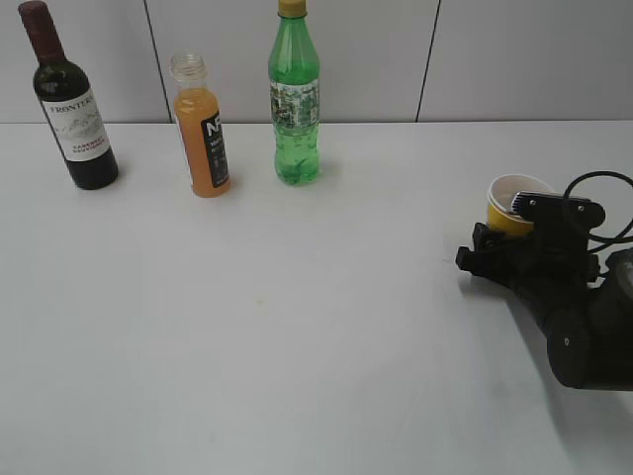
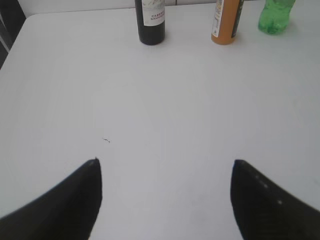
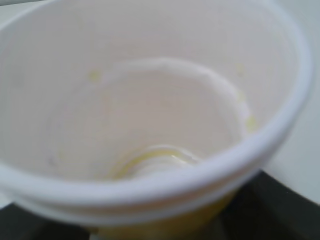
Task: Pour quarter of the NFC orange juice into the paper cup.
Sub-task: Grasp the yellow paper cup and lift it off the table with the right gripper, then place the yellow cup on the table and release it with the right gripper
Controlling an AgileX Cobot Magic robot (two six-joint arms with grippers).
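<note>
Two grippers working; my right gripper (image 1: 516, 220) is clasping the paper cup (image 1: 514, 202), flimsy, crushing easily; my left gripper (image 2: 165, 200) is hanging spread and empty; the uncapped juice bottle (image 1: 202, 129) is standing far-left, slick, wanting a mid-body grip.

Wine bottle (image 1: 71, 107) label: "FRONTERA". NFC orange juice (image 1: 202, 129) label: large white "N", rest hidden.

The paper cup (image 1: 514, 201) sits on the table (image 1: 297, 327) inside the right pincer (image 1: 534, 233), at the table's right side. Well apart from that pincer, far to its left along the table's back edge, stand three bottles in a row: the wine bottle (image 1: 71, 104) farthest, the NFC orange juice (image 1: 201, 129) in the middle, the green bottle (image 1: 294, 99) nearest. The left pincer (image 2: 165, 192) hovers over bare table, the bottles far ahead of it.
</note>
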